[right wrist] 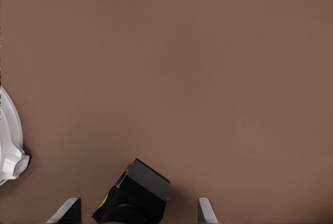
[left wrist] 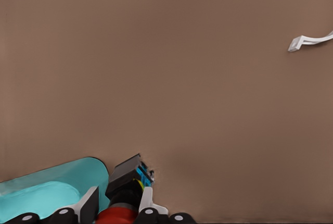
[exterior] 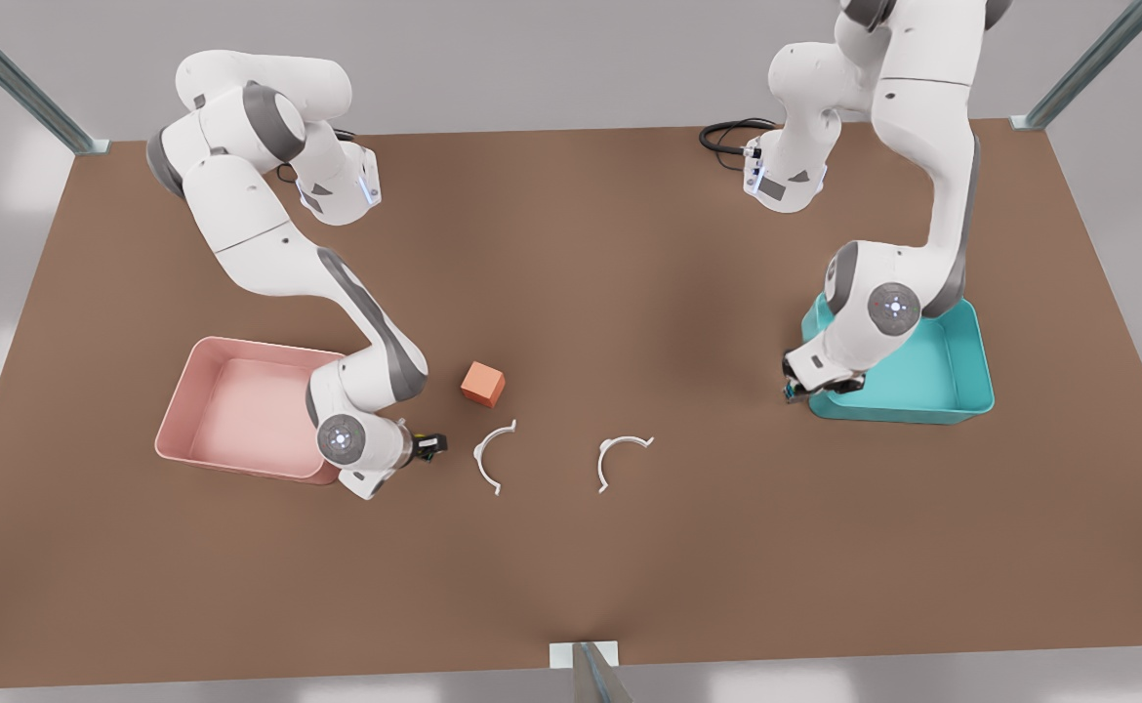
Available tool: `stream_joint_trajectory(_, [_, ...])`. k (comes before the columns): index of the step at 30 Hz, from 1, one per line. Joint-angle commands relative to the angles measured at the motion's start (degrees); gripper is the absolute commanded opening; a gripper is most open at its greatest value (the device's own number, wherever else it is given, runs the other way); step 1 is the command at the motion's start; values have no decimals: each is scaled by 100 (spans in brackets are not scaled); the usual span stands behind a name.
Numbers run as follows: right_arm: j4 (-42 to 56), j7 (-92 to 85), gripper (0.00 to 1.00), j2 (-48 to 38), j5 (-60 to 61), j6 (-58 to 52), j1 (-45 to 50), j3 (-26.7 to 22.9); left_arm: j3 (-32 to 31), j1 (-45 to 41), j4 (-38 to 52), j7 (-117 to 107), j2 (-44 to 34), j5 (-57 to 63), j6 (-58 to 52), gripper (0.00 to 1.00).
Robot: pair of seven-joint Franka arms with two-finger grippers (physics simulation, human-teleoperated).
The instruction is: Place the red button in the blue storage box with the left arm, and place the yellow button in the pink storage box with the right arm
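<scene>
The blue storage box (exterior: 932, 386) sits on the brown table (exterior: 571, 547) at the front view's right, and the visible part of its floor is bare; an arm covers the rest. The left gripper (exterior: 794, 389) hangs at that box's corner nearest the table's middle, just outside the wall. In the left wrist view its fingers (left wrist: 145, 203) are closed on the red button (left wrist: 120, 214), whose black base (left wrist: 127, 174) juts out past them, with the teal box (left wrist: 47, 193) just beside it.

The pink storage box (exterior: 239, 405) lies at the front view's left; the floor that shows holds nothing, and its near corner is hidden by an arm. The right gripper (exterior: 425, 446) is just past that box's side toward the table's middle. In the right wrist view the yellow button (right wrist: 132, 195), a black block with a sliver of yellow, sits between the 2 fingertips (right wrist: 67, 211), which stand apart from it, so I cannot tell whether it is clamped.

An orange cube (exterior: 483, 384) rests near the right gripper, and 2 white curved clips (exterior: 493, 454) lie beside each other toward the table's middle.
</scene>
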Motion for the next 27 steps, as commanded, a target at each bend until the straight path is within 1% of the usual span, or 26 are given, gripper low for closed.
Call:
stream_joint_trajectory(1, [3,-20,79,-5,4,70,-1,1,175,1,9,1032,-184,-22,-989,49])
stream_joint_trajectory(4, [12,-28,63,-5,4,70,-1,1,535,1,26,1647,-369,-22,-1305,49])
stream_joint_trajectory(6, [12,-37,60,-5,4,70,8,1,834,1,149,2157,-413,-22,-1534,49])
stream_joint_trajectory(7, [21,-64,57,-5,4,70,8,1,966,1,176,2377,-404,-22,-1552,49])
stream_joint_trajectory(10, [21,-64,51,-5,4,70,16,1,1133,9,202,2772,-334,-13,-1552,49])
stream_joint_trajectory(15, [197,-46,51,-41,-31,-18,87,19,1318,9,448,2983,342,-13,-1499,49])
stream_joint_trajectory(17, [460,-64,51,-76,-224,-325,113,19,1318,9,448,2975,650,-22,-1323,49])
stream_joint_trajectory(20, [504,-301,51,-594,-215,-510,16,1,1318,1,448,2966,914,-40,-1148,50])
stream_joint_trajectory(21, [504,-327,51,-823,-224,-764,-124,1,1318,-8,474,2931,1037,-40,-1059,53])
stream_joint_trajectory(23, [504,-740,51,-1104,-215,-1072,-397,1,1318,-17,475,2931,1046,-40,-1059,100])
stream_joint_trajectory(24, [504,-819,51,-1236,-215,-1265,-449,-7,1309,-17,483,2931,1064,-40,-1059,100])
stream_joint_trajectory(27, [487,-1425,51,-1377,-215,-1485,-994,1,1309,-43,527,2904,950,-40,-1173,100])
